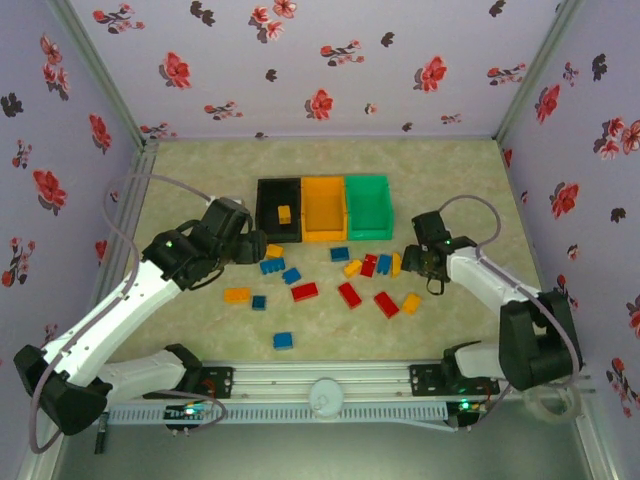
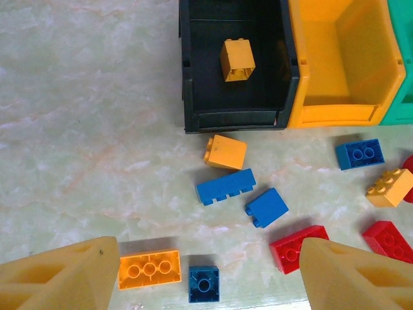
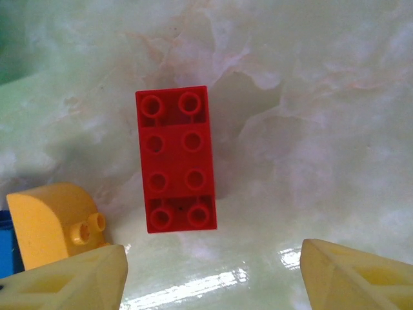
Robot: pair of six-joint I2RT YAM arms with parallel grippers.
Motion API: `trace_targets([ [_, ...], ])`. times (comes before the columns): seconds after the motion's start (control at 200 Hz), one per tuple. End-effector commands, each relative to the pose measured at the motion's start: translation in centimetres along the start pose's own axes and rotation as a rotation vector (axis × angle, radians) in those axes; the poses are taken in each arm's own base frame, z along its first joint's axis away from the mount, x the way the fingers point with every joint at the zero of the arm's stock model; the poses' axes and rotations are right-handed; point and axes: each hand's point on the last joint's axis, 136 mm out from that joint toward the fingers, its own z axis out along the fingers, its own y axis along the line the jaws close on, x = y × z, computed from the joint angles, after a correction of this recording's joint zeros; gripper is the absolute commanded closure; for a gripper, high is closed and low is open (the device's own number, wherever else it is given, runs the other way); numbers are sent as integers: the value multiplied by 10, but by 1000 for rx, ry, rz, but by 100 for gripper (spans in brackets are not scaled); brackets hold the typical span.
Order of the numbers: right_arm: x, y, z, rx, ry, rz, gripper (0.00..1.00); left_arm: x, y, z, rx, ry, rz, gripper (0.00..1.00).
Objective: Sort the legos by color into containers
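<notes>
- Red rectangular eight-stud plastic lego (image 3: 175,158) lies just ahead of right fingers (image 3: 71,281), long axis pointing away.
- Those spread, empty; left fingers (image 2: 58,274) likewise, probably farther from lego.

**Left wrist view.**
- Black bin (image 2: 235,120): rear wall cut off by the top edge.
- Green bin (image 2: 405,97), second to the right of the black bin: only a corner is in frame.
- Red brick (image 2: 409,169), front-right of the black bin: cut by the right edge, so its shape cannot be determined.
- Second red brick (image 2: 290,248), also front-right of the black bin: one end hidden behind a finger (image 2: 348,271) of the left gripper (image 2: 210,248).

**Right wrist view.**
- Blue brick (image 3: 5,248): cut by the left edge.
- Yellow brick (image 3: 48,219): lower part hidden behind a finger (image 3: 71,281) of the right gripper (image 3: 213,248).
</notes>
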Motion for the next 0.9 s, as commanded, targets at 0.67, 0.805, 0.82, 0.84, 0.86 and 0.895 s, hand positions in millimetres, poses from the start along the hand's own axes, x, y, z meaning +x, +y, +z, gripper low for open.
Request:
trace_targets([
  [0.67,-19,15,34,17,56,-13,50,7,5,1,-26,17,26,24],
  [0.805,-18,14,36,26,65,-13,54,8,6,1,-26,19,26,24],
  [0.82,-19,13,36,26,66,-11,54,8,6,0,-26,18,26,24],
  [0.84,-18,13,36,28,67,-10,54,9,6,0,-26,19,26,24],
  [0.86,-18,13,37,28,70,-11,54,9,6,1,-27,19,26,24],
  [0.895,-18,12,37,30,72,-8,54,9,6,0,-27,20,27,24],
])
